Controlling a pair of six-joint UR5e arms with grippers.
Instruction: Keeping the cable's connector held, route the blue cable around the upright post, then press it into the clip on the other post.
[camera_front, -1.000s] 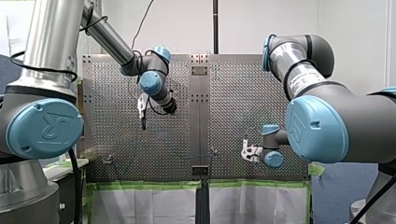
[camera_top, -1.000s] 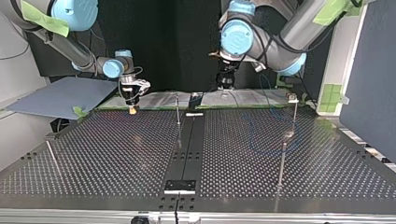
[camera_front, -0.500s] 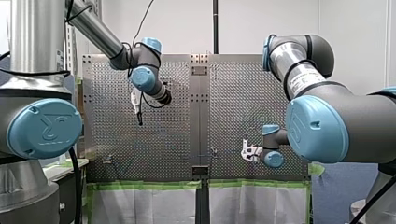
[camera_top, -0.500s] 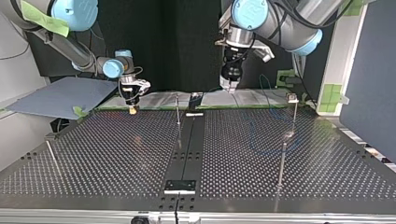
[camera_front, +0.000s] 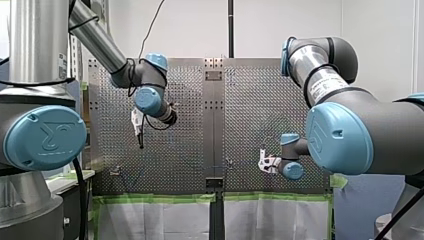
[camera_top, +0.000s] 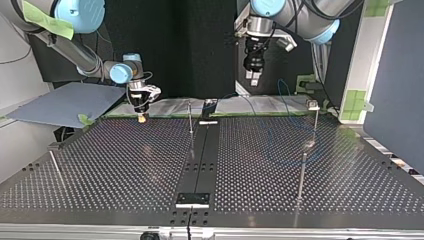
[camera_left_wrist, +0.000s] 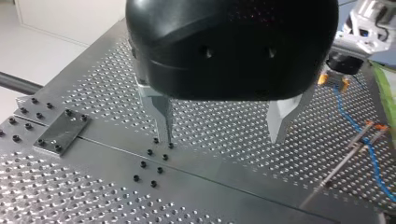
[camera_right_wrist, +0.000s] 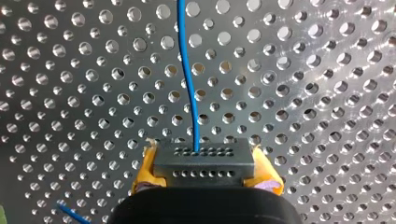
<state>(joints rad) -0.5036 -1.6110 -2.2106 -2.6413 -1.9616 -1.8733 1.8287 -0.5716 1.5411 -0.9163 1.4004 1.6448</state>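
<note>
My right gripper (camera_right_wrist: 206, 176) is shut on a black connector (camera_right_wrist: 204, 156), which sits between its yellow pads (camera_right_wrist: 144, 173). The blue cable (camera_right_wrist: 188, 84) runs from the connector straight ahead over the perforated plate. In the top view the right gripper (camera_top: 143, 118) stands low at the table's far edge, left of the middle post (camera_top: 190, 120). The cable (camera_top: 270, 145) lies in loose loops near the clip post (camera_top: 315, 120). My left gripper (camera_top: 252, 76) hangs high above the far edge, open and holding nothing. Its metal fingers (camera_left_wrist: 164, 119) stand wide apart over the plate.
A bare post (camera_top: 301, 175) stands at the top view's near right and another (camera_top: 56, 169) at its near left. A dark centre rail (camera_top: 200, 160) with a bolted plate (camera_top: 192, 200) runs down the table. A grey board (camera_top: 65, 102) lies off the far left corner.
My left arm has lifted its open gripper away from the table and swung it toward the front view's left. The right gripper with the connector has stayed put.
</note>
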